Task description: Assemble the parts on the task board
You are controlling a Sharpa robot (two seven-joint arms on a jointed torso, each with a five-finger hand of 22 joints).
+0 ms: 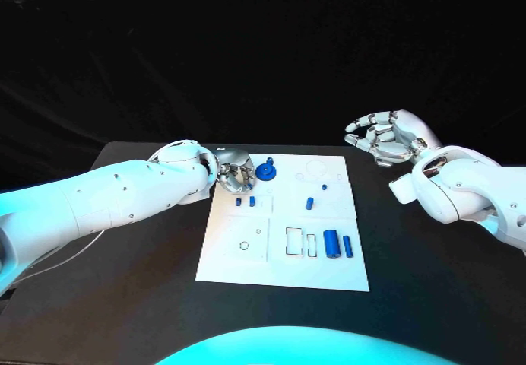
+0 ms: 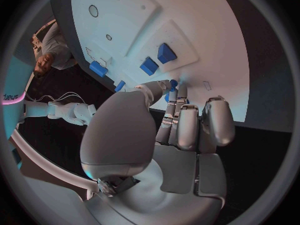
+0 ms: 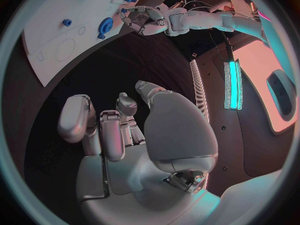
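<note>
On board [image 1: 329, 274]: most blue parts [image 1: 331, 245] loose, unassembled
Left hand [image 1: 232, 173]: fingers beside blue gear [image 1: 267, 174]
Right hand [image 1: 386, 137]: fingers curled, holding nothing

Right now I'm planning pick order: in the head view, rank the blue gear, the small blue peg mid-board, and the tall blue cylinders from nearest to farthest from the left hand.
1. Blue gear: right beside the left hand, at the board's far left.
2. Small blue peg: mid-board.
3. Tall blue cylinders: near right part of the task board.
</note>
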